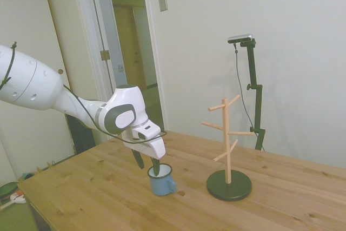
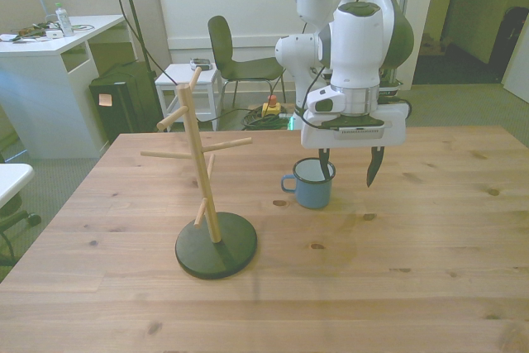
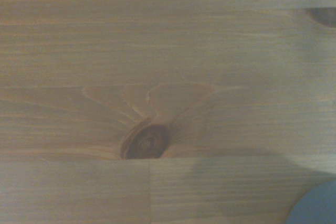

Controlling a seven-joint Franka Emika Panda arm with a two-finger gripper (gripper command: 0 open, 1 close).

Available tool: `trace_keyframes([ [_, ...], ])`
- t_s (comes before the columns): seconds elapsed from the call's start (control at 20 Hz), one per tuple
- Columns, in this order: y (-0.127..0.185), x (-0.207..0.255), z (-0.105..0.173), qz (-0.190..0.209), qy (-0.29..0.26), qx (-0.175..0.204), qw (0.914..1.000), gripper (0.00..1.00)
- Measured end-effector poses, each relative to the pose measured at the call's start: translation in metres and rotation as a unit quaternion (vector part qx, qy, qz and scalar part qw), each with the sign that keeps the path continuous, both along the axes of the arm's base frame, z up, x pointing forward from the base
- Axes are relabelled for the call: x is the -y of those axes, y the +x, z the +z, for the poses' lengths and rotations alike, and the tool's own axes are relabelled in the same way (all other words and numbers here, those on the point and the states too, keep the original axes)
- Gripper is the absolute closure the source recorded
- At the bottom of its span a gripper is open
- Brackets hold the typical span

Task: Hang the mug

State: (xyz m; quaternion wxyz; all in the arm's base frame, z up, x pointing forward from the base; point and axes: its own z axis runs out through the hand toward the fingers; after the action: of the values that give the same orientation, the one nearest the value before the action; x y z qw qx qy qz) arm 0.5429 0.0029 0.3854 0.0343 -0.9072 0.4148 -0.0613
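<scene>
The blue mug (image 2: 312,188) stands upright on the wooden table (image 2: 430,237), and its loop handle (image 2: 288,183) points to the front view's left, toward the peg stand. In the side view the mug (image 1: 161,181) sits left of the wooden peg stand (image 1: 227,144) with its dark round base (image 1: 228,185). My gripper (image 2: 349,168) is open and low over the mug's side. One finger (image 1: 156,166) dips into the mug's mouth and the other finger (image 1: 139,159) hangs outside the wall. The wrist view shows bare wood and a blue corner of the mug (image 3: 316,206).
The peg stand (image 2: 203,173) rises about a hand's width from the mug on the front view's left, with several pegs angled upward. Behind the table stand a dark chair (image 2: 235,55), a small white stool (image 2: 187,78) and a white desk (image 2: 58,47).
</scene>
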Motion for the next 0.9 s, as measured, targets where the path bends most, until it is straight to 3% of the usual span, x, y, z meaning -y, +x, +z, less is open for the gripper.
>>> trace_keyframes([
  [0.9,-0.008,0.012,-0.012,-0.014,0.000,-0.005,0.9999,1.00],
])
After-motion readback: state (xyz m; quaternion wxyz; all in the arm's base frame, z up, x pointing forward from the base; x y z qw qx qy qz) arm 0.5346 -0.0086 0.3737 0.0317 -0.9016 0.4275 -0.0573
